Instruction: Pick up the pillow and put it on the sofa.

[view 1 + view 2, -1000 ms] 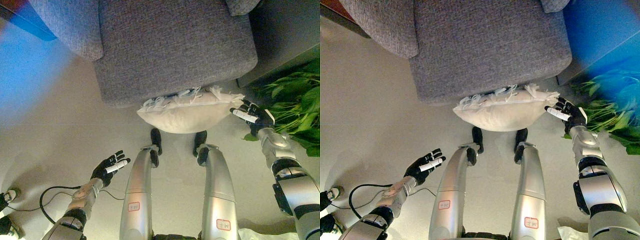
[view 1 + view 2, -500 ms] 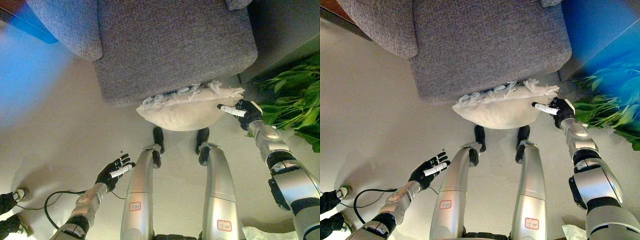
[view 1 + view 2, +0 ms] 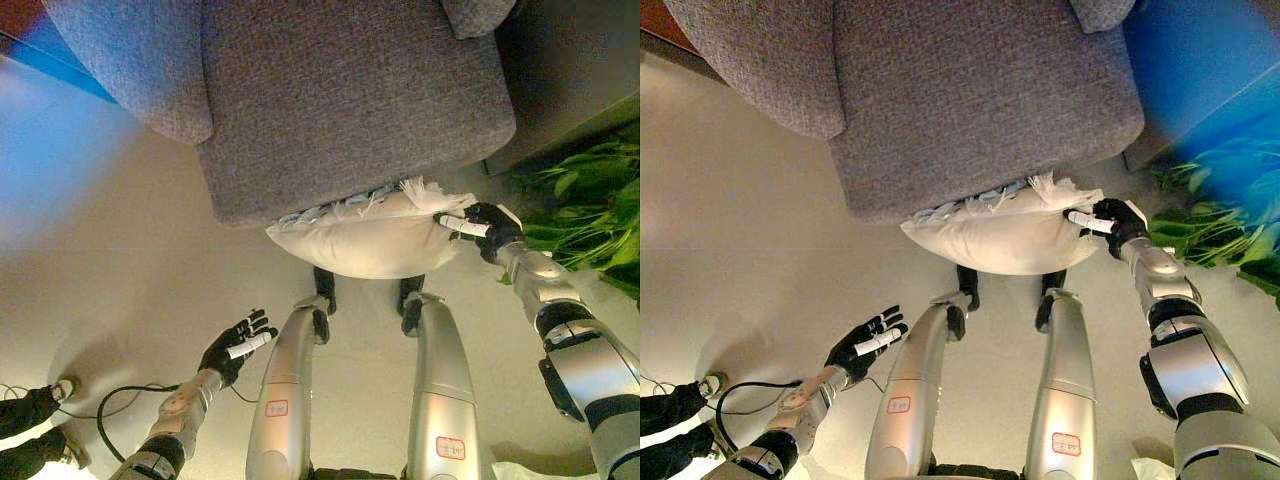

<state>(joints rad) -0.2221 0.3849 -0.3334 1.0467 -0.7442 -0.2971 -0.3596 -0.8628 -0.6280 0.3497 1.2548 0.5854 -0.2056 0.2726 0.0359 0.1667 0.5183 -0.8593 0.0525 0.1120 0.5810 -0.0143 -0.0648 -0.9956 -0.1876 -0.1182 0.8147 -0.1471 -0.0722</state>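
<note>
The cream pillow (image 3: 365, 240) lies on the pale floor (image 3: 110, 240), pressed up against the front base of the grey sofa (image 3: 350, 90). Its upper edge carries a white fringe that touches the sofa's front face. None of it rests on the seat cushion.

My right hand (image 3: 482, 226) is at the pillow's right end, level with the fringe corner. The fingers are curled in at the fabric, and one white-tipped finger lies against the right edge of the pillow. I see contact and closure: the cloth is pinched between thumb and fingers, so the hand has hold of the pillow.

My left hand (image 3: 238, 343) is well apart from the pillow, low and to the left above bare floor. Its fingers are spread and relaxed, palm facing up and toward the pillow, and it is empty.

The sofa's left armrest (image 3: 130, 60) fills the upper left of the view, and the tip of its other armrest shows at the top right. A leafy green plant (image 3: 590, 200) stands just beyond my right forearm, at the right edge. A person's dark shoes (image 3: 35, 430) show at the lower left corner.
</note>
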